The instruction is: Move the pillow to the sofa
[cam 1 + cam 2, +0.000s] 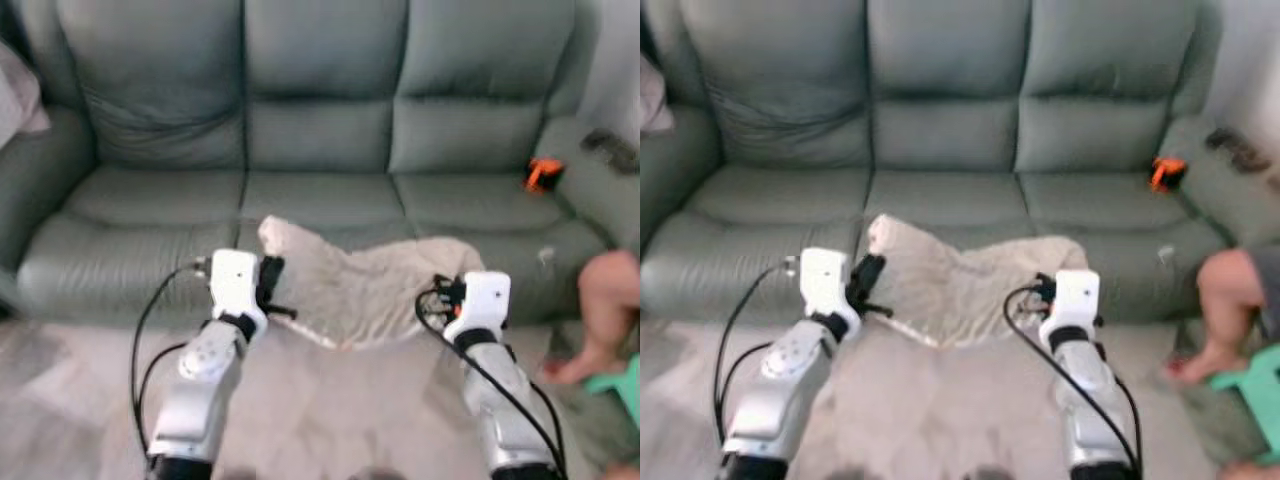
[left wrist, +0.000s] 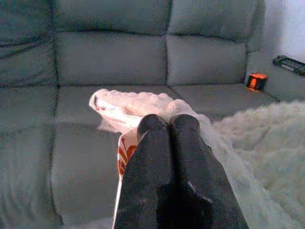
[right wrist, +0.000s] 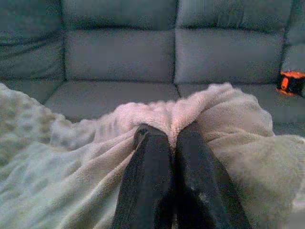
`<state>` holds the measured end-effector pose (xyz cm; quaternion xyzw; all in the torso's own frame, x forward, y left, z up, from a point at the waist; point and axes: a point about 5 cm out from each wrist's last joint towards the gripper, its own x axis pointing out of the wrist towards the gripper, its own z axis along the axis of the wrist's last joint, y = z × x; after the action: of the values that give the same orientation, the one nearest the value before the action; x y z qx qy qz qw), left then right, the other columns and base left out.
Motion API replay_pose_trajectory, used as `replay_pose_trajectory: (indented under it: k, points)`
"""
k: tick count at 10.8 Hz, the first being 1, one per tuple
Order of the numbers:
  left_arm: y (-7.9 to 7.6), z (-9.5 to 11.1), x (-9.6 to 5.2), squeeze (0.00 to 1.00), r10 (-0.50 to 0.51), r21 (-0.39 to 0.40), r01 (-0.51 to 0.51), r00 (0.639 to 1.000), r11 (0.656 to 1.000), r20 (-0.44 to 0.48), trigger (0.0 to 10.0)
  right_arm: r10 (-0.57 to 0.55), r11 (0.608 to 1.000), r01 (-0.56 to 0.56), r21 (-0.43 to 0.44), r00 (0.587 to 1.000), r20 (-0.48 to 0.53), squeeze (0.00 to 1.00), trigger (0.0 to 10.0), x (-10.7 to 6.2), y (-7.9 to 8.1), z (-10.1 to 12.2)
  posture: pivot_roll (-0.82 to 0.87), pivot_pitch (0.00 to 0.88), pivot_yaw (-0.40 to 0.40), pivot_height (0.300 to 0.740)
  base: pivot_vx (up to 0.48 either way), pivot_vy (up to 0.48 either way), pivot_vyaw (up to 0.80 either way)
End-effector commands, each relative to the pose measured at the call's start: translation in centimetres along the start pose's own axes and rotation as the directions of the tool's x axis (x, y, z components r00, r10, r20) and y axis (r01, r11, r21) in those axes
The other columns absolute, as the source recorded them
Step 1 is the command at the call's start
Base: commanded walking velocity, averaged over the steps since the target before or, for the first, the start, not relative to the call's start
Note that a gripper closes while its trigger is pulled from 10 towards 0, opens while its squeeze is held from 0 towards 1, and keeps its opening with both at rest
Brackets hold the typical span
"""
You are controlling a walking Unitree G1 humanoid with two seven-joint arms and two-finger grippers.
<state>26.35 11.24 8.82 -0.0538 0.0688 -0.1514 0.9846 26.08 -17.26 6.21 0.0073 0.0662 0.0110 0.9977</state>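
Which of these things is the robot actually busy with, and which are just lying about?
In use:
fluffy beige pillow
grey-green leather sofa
left gripper, pinching the pillow
right gripper, pinching the pillow

Lying about:
small orange and black object
dark remote on sofa arm
person's leg

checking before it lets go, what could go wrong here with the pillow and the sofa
1. The pillow sags between the left gripper and right gripper, each shut on just a pinch of its fluffy cover, so a corner could slip free.
2. It hangs at the front edge of the sofa; released here, it might slide to the floor.
3. A person's leg is close to the right arm, so a wide swing could brush it.
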Motion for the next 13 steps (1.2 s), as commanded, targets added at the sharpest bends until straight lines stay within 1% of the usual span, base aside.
replay_pose_trajectory:
  k: [1, 13]
  points:
    - [0.19, 0.5, 0.05, 0.0, 0.0, 0.006, 0.0, 1.0, 1.0, 0.02, 10.0, 0.03, 1.0, -0.03, 0.009, 0.999, 0.027, 0.0, 10.0, 0.17, 0.83, 0.6, -0.02, 0.0, -0.015, 0.74, 0.311, 0.0, 0.0]
    - [-0.05, 0.33, 0.17, 0.0, -0.007, 0.015, 0.007, 1.0, 1.0, 0.009, 10.0, 0.046, 0.999, -0.046, 0.003, 0.999, 0.025, 0.0, 10.0, 0.4, 1.15, 0.62, -0.02, 0.0, -0.019, 0.74, 0.312, 0.0, 0.0]
